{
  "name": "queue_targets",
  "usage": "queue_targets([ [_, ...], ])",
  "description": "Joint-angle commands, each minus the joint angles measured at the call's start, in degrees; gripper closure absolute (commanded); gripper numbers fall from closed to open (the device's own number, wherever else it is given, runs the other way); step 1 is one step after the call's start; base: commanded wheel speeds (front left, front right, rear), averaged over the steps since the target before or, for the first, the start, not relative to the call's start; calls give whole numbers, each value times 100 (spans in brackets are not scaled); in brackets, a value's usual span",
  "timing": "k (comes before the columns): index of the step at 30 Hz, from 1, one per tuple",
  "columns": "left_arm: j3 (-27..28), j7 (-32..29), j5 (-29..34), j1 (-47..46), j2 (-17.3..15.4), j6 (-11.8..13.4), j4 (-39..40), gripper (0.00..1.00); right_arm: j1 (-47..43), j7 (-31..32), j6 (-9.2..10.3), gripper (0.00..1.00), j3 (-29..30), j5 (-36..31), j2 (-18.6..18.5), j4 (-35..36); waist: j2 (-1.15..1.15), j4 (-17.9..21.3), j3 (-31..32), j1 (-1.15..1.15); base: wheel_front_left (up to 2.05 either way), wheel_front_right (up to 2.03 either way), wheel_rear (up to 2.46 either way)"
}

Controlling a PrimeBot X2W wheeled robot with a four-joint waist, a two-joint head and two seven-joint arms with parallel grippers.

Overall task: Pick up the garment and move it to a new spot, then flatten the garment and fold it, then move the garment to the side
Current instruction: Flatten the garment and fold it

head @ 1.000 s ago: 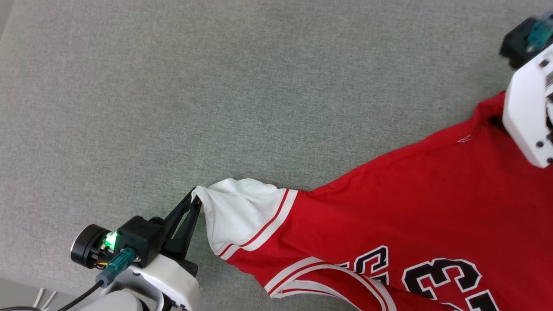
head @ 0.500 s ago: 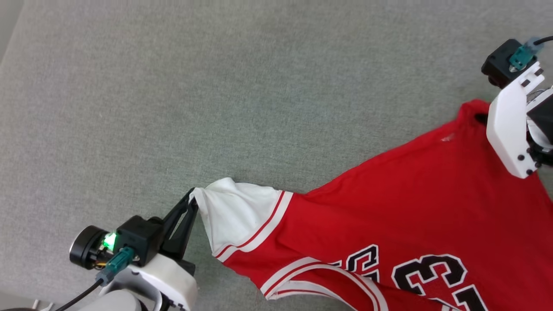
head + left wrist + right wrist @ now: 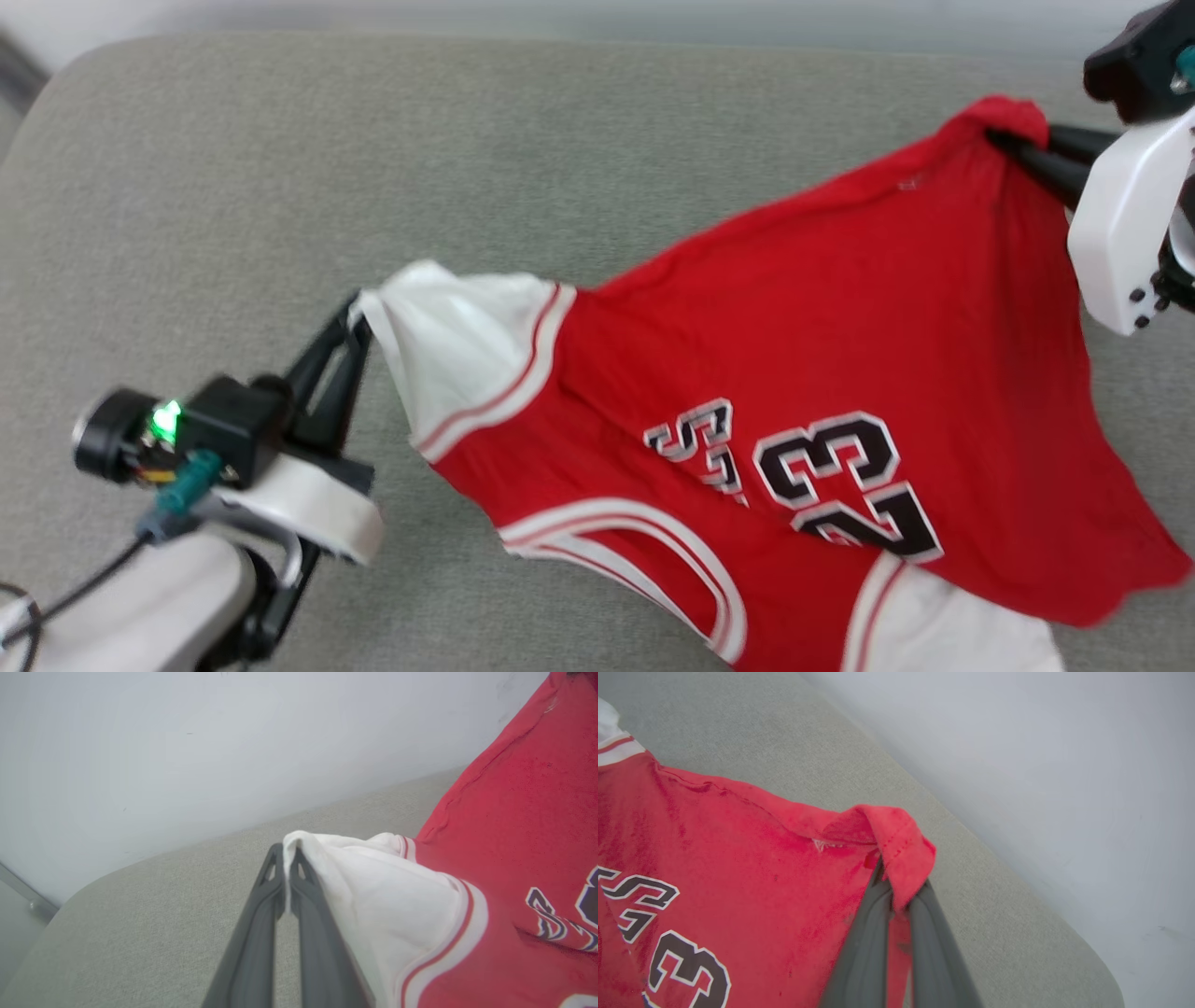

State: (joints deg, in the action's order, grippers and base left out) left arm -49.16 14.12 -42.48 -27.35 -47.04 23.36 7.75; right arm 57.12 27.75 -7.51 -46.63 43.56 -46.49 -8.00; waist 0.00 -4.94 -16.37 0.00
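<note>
Garment [image 3: 794,327] stretched btw both grippers over grey surface [image 3: 280,187], "23" print [image 3: 840,476] facing up. Left gripper [image 3: 359,313] pinching tip of white sleeve [image 3: 448,355]; right gripper [image 3: 1004,142] pressed shut on bunched red hem corner [image 3: 1008,117] at far right.

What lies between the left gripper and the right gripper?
In the head view, the garment spans the whole stretch: the left gripper pinches its white sleeve, the right gripper a red corner.
</note>
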Motion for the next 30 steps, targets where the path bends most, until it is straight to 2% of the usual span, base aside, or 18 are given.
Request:
queue_targets([
  [1,92,8,48,-183,-42,-10,2,100,57,-129,5,100,103,-61,64,44,0,153,97,0,0,0,0],
  [7,350,-142,194,-1005,-122,-170,-64,100,144,-433,5,100,593,-310,294,82,0,414,64,0,0,0,0],
  [8,480,-288,274,-1521,-145,-307,-122,100,292,-501,5,100,849,-497,475,74,0,548,-54,0,0,0,0],
  [10,547,-407,372,-1946,-133,-392,-154,100,455,-531,5,100,1055,-590,600,73,0,598,-182,0,0,0,0],
  [15,631,-724,700,-3171,174,-566,-341,100,983,-576,5,100,1545,-918,898,26,0,673,-551,0,0,0,0],
  [20,652,-983,951,-4477,541,-943,-814,100,1704,-485,5,100,1813,-1237,1141,-143,0,757,-937,0,0,0,0],
  [30,798,-1110,1310,-6756,1134,-1538,-1913,100,3477,-464,5,100,1823,-1710,1351,-852,0,714,-1645,0,0,0,0],
])
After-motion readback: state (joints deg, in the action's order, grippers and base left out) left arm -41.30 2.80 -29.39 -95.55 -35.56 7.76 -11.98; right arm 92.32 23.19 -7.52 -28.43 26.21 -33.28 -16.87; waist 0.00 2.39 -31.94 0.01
